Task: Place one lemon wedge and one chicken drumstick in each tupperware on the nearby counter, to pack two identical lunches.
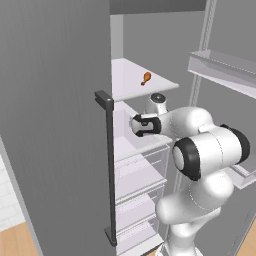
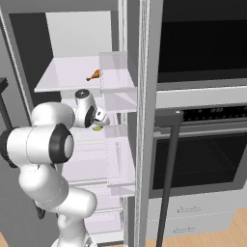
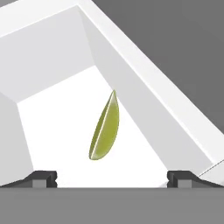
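One drumstick [image 1: 146, 78], one lemon wedge [image 3: 105, 127]

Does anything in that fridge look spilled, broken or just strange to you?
Nothing is spilled or broken. Mildly odd: a chicken drumstick lies bare on the upper shelf, and a lemon wedge lies loose on the shelf below, ahead of the open gripper.

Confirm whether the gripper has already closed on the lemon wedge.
No. The lemon wedge lies free on the white shelf, ahead of the gripper, whose fingertips stand wide apart.

open grey fridge [image 1: 60, 125] — white shelves | black wall oven [image 2: 202, 144] | wood floor [image 2: 202, 236]
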Robot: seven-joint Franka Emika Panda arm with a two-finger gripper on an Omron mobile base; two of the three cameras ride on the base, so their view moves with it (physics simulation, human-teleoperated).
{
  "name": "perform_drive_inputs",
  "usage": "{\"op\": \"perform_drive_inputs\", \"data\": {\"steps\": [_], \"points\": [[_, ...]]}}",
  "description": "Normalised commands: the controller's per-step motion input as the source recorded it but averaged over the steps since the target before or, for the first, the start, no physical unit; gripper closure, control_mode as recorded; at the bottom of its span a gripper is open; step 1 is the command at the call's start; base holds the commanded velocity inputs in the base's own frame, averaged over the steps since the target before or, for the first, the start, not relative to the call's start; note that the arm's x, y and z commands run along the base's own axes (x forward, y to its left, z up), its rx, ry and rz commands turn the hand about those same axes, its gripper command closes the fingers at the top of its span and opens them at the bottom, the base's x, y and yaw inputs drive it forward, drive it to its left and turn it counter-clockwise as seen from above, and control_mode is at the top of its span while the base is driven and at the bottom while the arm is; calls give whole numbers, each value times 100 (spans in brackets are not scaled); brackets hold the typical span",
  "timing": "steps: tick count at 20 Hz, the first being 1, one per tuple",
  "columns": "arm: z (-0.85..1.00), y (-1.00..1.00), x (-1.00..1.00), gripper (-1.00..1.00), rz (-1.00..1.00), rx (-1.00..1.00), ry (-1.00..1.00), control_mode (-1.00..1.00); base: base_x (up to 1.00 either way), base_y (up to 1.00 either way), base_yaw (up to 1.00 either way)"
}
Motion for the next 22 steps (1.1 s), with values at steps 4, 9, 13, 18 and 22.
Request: {"op": "perform_drive_inputs", "data": {"steps": [4, 9, 13, 18, 22], "points": [[-33, 5, 17, -100, 0, -1, 0, -100, 0, 0, 0], [-36, 3, 30, -100, 0, 0, 5, -100, 0, 0, 0], [-32, 2, 32, -100, 0, 0, 3, -100, 0, 0, 0], [-7, 3, 28, -100, 0, 0, 0, -100, 0, 0, 0], [-4, 4, 28, -100, -1, 0, 0, -100, 0, 0, 0]]}}
